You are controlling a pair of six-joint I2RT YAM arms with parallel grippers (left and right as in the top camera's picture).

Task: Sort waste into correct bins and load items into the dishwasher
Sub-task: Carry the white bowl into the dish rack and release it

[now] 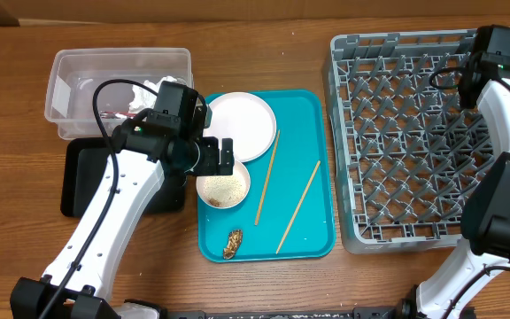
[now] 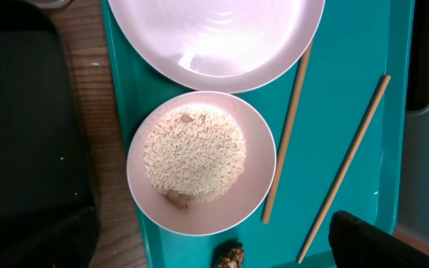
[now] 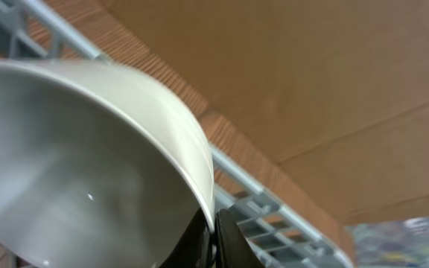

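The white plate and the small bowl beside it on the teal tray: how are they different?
The plate is clearly wider and flatter than the bowl, which is smaller and deeper. The plate is empty, while the bowl holds a mound of rice grains. What they share: both are round, pale and upright, side by side on the teal tray, on the same side of the chopsticks.
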